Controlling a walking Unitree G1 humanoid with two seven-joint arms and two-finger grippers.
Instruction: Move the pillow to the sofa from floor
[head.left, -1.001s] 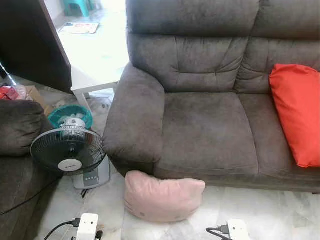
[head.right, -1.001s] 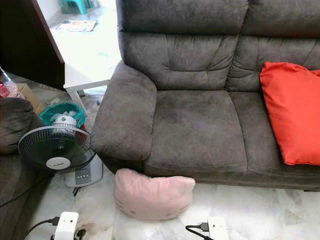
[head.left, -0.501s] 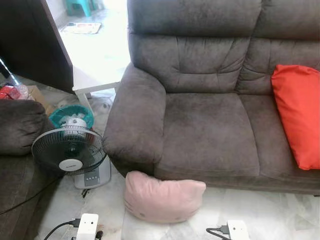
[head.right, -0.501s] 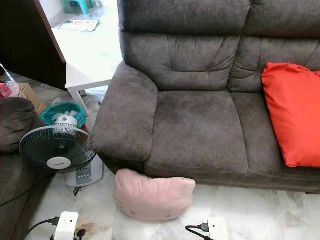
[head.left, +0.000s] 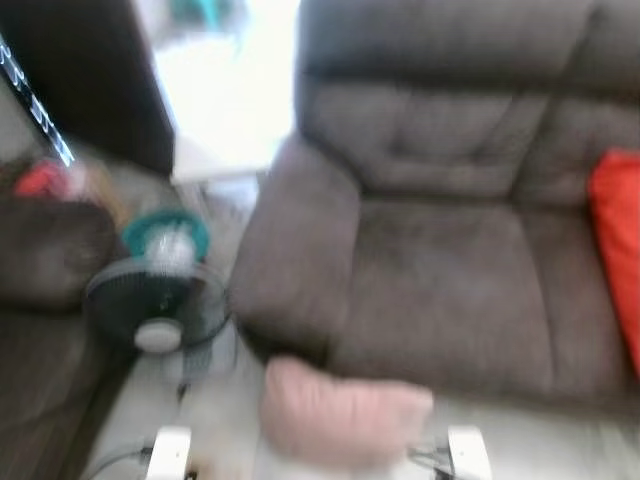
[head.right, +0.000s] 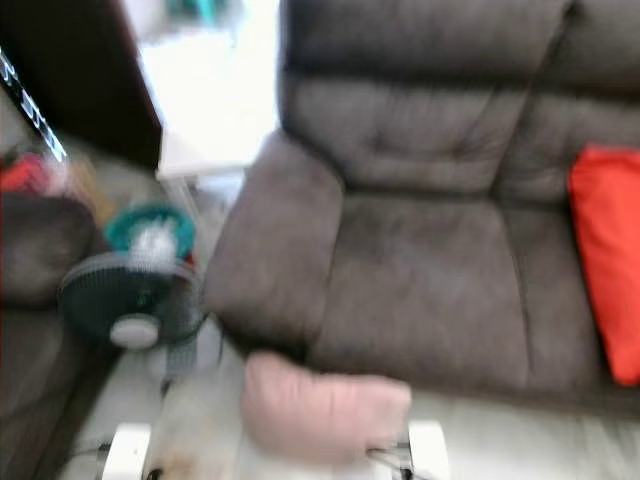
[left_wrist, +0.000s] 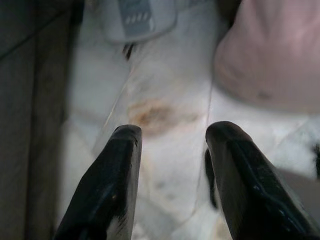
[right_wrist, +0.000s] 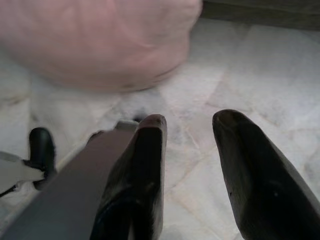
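Pillow (head.left: 345, 412) (pink, soft) is lying on the floor (right_wrist: 240, 75), leaning against the front of the sofa (head.left: 440, 290) under its seat, so it is not lifted yet. Left gripper (left_wrist: 170, 132) and right gripper (right_wrist: 192, 122) are hovering above the floor near the pillow, fingers spread apart, holding nothing; the pillow is sitting beyond their tips, not between.

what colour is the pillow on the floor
Pale pink. The pillow shows largest in the right wrist view, lying on the floor.

Pillow (head.left: 345, 412) on floor (left_wrist: 165, 145) before sofa (head.left: 450, 290), fan (head.left: 158, 305) to its left
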